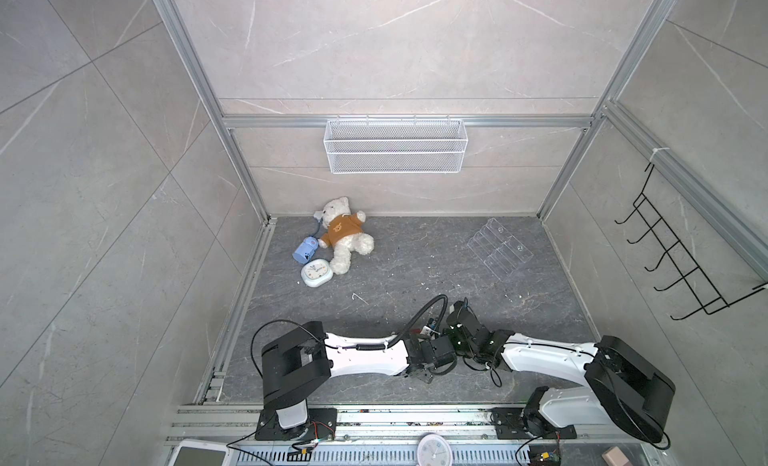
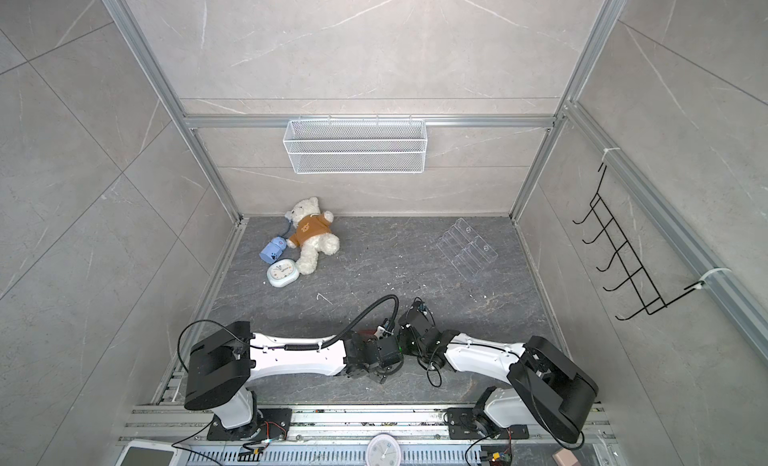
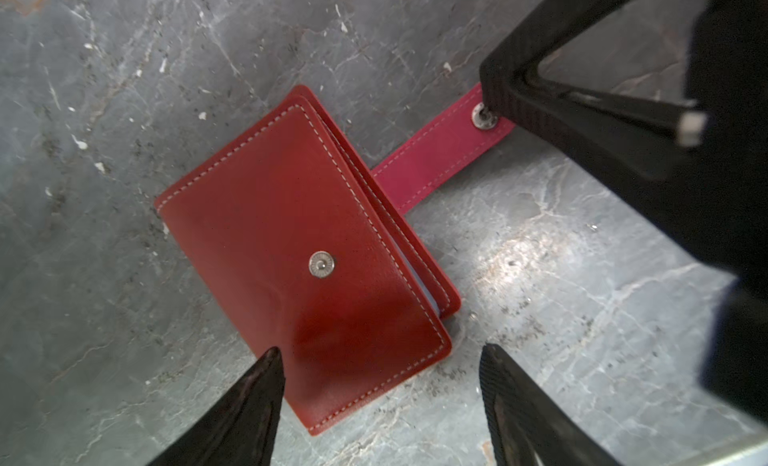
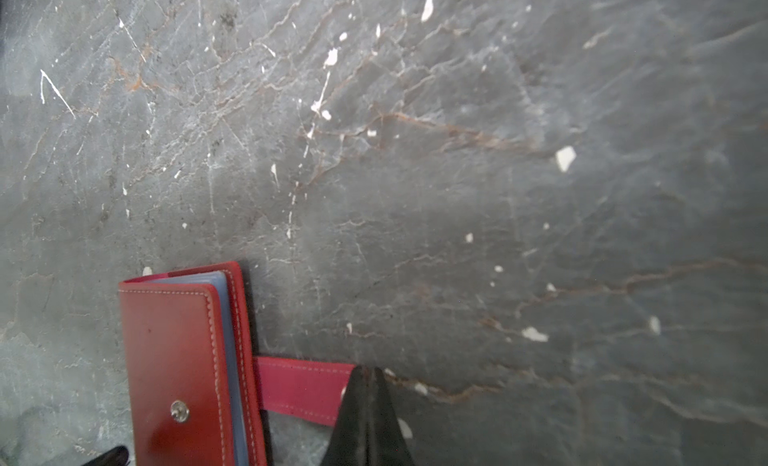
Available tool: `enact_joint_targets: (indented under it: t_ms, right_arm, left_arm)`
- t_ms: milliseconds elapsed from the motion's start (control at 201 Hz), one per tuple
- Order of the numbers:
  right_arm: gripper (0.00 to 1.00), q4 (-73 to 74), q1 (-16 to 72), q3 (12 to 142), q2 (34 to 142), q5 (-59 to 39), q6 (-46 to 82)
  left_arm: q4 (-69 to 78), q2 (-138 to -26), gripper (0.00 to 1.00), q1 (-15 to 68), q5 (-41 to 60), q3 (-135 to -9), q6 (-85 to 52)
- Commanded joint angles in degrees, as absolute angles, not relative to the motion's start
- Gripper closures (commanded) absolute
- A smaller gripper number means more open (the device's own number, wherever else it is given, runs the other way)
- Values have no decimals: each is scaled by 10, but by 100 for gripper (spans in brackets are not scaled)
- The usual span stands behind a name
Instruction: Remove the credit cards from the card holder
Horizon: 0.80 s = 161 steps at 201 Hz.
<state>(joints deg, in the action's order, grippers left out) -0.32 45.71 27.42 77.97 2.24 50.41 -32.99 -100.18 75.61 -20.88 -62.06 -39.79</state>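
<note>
Lying closed: flat red leather-like card holder (image 3: 291,243) on the grey marbled worktop (image 3: 124,89), near middle, between both arms.
Snap tab (image 3: 432,160): pink-red strap, unfastened, flat beside the holder.
Left end effector (image 3: 380,349): wide, straddling the holder's corner.
Right end effector (image 4: 368,372): tips closed together, touching the tab's end.

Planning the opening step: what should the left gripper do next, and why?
Probably lower and pinch the cover's free edge: the flat red leather card holder lies closed, its pink snap tab undone under the shut right gripper, the open left gripper above its corner.
</note>
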Motion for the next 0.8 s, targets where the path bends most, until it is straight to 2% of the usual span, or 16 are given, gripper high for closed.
enact_joint_targets:
  t_ms: [0, 314, 796]
  right_arm:
    - [100, -25, 456, 259, 783, 14, 509]
    - [100, -21, 456, 256, 783, 14, 509]
    - [100, -19, 456, 254, 784, 10, 506]
  left_arm:
    - [-366, -1013, 27, 763, -248, -640, -395]
    - [-365, -1018, 38, 765, -262, -642, -397]
    - [-371, -985, 47, 765, -317, -635, -428]
